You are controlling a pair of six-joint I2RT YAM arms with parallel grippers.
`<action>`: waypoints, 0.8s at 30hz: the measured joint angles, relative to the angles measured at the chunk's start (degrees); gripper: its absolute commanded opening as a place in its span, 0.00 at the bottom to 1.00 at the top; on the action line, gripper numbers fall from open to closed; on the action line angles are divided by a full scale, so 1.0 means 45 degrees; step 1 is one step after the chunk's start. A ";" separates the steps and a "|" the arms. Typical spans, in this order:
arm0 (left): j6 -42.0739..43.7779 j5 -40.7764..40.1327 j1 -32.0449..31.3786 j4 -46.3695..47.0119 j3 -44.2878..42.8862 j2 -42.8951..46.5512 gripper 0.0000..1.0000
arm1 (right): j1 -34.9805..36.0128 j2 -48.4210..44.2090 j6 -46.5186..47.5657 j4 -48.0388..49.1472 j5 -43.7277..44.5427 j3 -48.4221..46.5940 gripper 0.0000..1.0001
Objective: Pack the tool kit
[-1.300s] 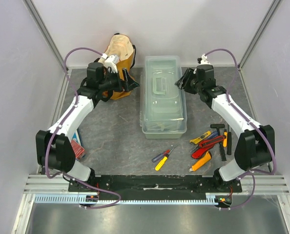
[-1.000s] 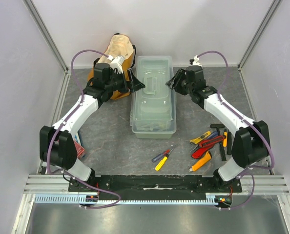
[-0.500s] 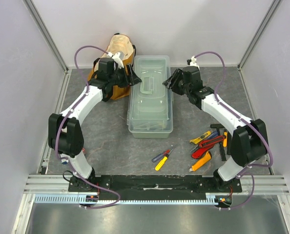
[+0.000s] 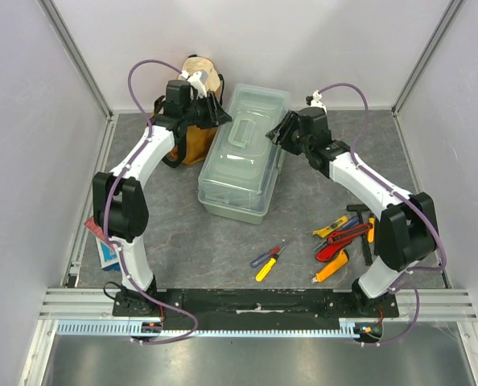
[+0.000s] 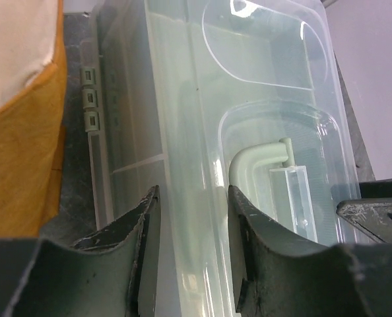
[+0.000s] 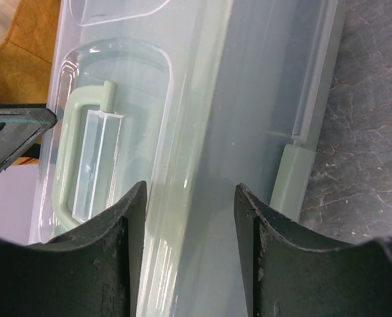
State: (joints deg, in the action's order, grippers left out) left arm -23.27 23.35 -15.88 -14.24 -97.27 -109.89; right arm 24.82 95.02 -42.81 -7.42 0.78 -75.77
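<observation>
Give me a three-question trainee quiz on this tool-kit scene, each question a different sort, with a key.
1. True or false: the pale grey-green plastic toolbox has its clear lid closed.
2. The cluster of loose hand tools with yellow, orange and red handles lies nearer which arm's base? A) left B) right
3. What stands beside the toolbox, on the left arm's side?
Key: 1 true. 2 B. 3 The mustard-yellow fabric bag.

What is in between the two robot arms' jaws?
The toolbox, with its pale green handle on top. The top view shows it best.
</observation>
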 measured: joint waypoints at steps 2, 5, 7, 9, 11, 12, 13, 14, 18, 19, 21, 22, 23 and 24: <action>0.0063 -0.0053 0.0029 0.0049 -0.0136 -0.0102 0.46 | 0.0010 0.0117 0.0005 -0.0029 0.0010 -0.0146 0.55; 0.0243 -0.0238 0.0019 0.0000 -0.0194 -0.0112 0.60 | 0.0010 0.0136 0.0034 -0.0107 0.0053 -0.0209 0.65; 0.0355 -0.0403 -0.0029 -0.0034 -0.0199 -0.0107 0.68 | -0.0039 0.0131 0.0000 -0.0126 -0.0015 -0.0199 0.71; 0.0515 -0.0656 -0.0180 -0.0083 -0.0199 -0.0063 0.77 | -0.0194 0.0092 -0.0141 -0.0180 -0.0432 -0.0097 0.76; 0.0724 -0.0889 -0.0350 -0.0185 -0.0199 0.0083 0.88 | -0.0437 -0.0083 -0.0345 -0.0180 -0.1020 0.0219 0.83; 0.0816 -0.0976 -0.0389 -0.0228 -0.0199 0.0180 0.90 | -0.0588 -0.0248 -0.0393 -0.0170 -0.1258 0.0418 0.86; 0.0908 -0.1132 -0.0437 -0.0321 -0.0199 0.0350 0.91 | -0.0743 -0.0423 -0.0447 -0.0165 -0.1506 0.0588 0.89; 0.1001 -0.1195 -0.0471 -0.0364 -0.0199 0.0495 0.91 | -0.0947 -0.0729 -0.0461 -0.0160 -0.1758 0.0855 0.92; 0.1253 -0.1515 -0.0495 -0.0476 -0.0253 0.1297 0.92 | -0.2084 -0.1948 -0.0583 -0.0087 -0.2404 0.1875 0.98; 0.1282 -0.1549 -0.0461 -0.0539 -0.0335 0.1433 0.91 | -0.2370 -0.2161 -0.0607 0.0000 -0.2540 0.2079 0.98; 0.1287 -0.1564 -0.0384 -0.0675 -0.0573 0.1627 0.89 | -0.2807 -0.2351 -0.0641 0.0238 -0.2696 0.2395 0.98; 0.1282 -0.1564 -0.0335 -0.0758 -0.0651 0.1685 0.88 | -0.2958 -0.2365 -0.0675 0.0559 -0.2851 0.2652 0.98; 0.1277 -0.1535 -0.0267 -0.0903 -0.0748 0.1744 0.86 | -0.3011 -0.2370 -0.0690 0.0903 -0.2943 0.2948 0.98; 0.1273 -0.1457 -0.0214 -0.1049 -0.0811 0.1768 0.84 | -0.3031 -0.2380 -0.0724 0.1477 -0.3075 0.3419 0.98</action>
State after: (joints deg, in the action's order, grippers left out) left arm -17.54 16.80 -16.84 -18.96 -100.92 -101.93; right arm 11.18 84.31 -46.06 -0.78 -13.06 -60.38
